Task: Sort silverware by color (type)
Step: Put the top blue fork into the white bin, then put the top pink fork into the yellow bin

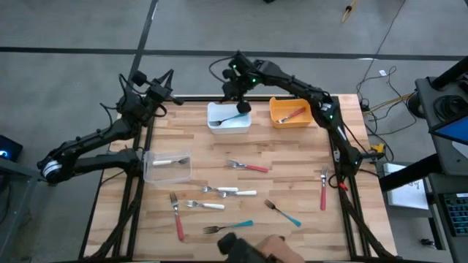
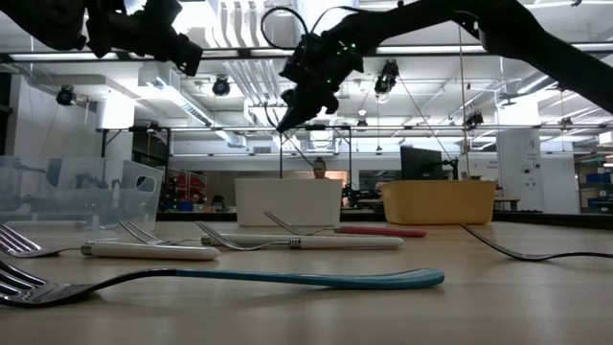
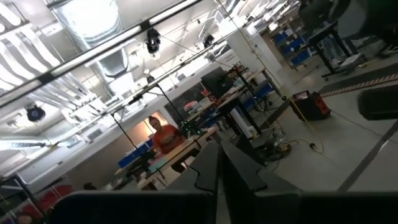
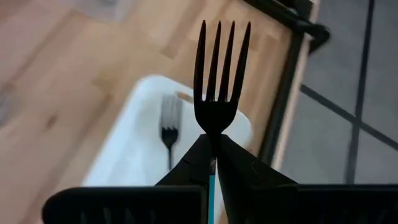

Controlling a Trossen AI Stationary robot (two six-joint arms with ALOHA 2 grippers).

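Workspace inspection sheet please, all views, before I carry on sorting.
Surface: wooden table, bare between items.
Job's things: teal fork in the right gripper over the white bin, which already holds one fork; a red-handled piece in the orange bin; a white-handled piece in the clear bin; about eight loose pieces on the table.
Clutter: nothing seen.
Grippers: right gripper shut on the teal fork; left gripper shut, empty, raised off the table's far left corner.
Cables: wires on the floor at right.
Surroundings: workshop, person far behind.
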